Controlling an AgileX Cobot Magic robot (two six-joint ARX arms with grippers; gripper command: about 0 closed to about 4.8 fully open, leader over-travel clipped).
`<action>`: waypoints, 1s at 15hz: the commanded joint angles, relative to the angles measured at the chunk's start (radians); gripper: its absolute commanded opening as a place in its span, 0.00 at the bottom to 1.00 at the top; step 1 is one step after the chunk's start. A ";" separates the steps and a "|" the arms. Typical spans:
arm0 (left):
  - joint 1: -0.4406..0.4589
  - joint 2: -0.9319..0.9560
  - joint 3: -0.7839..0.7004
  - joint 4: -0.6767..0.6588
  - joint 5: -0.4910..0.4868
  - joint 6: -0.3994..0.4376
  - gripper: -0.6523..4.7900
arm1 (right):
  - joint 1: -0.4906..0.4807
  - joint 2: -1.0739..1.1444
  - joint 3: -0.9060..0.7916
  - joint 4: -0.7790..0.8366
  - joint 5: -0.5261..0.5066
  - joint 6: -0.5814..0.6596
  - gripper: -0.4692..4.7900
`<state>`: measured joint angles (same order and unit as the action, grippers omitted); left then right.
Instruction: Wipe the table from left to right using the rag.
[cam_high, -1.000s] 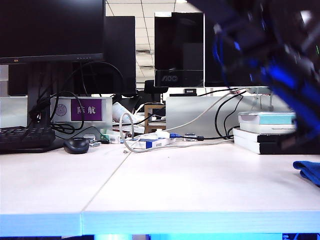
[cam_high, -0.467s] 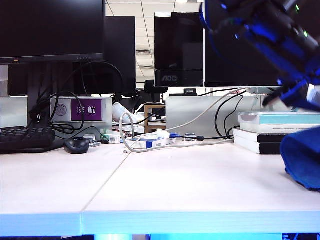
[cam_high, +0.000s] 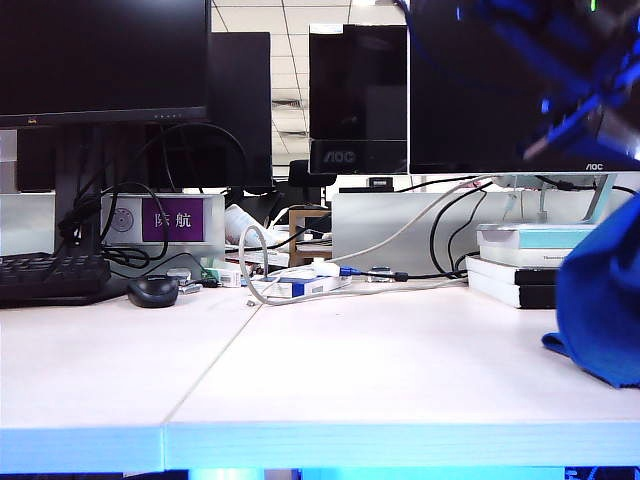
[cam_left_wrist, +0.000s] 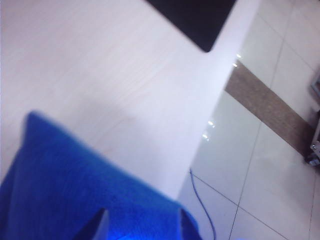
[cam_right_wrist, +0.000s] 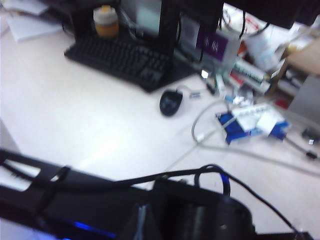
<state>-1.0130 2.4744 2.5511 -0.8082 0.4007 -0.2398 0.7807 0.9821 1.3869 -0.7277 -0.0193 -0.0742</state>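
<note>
rag (cam_left_wrist: 75, 185) in left gripper (cam_left_wrist: 140, 225), right gripper unseen

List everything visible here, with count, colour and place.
table: one, whitish, foreground.
rag: one, bright blue, lifted at right.
monitors: at least three, black, rear.
keyboard: one, black, far left.
mouse: one, black, beside the keyboard.
books: small stack, teal, white, black, right rear.
cables: several, white and black, centre rear.
left gripper: one, dark, reaching right, jaws closed on the rag.
right gripper: one, dark, blurred in its wrist view; jaws unreadable.
</note>
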 joint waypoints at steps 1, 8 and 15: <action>-0.002 -0.009 0.059 -0.032 0.004 0.023 0.46 | 0.000 -0.017 0.005 0.058 0.002 0.003 0.08; 0.045 -0.038 0.104 -0.061 0.005 0.022 0.62 | 0.000 -0.044 0.005 0.084 0.003 0.003 0.08; 0.084 -0.117 0.104 -0.096 0.022 0.024 0.64 | 0.000 -0.052 0.005 0.104 0.025 0.003 0.08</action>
<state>-0.9314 2.3764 2.6484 -0.9100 0.4164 -0.2211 0.7807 0.9340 1.3865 -0.6498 0.0017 -0.0734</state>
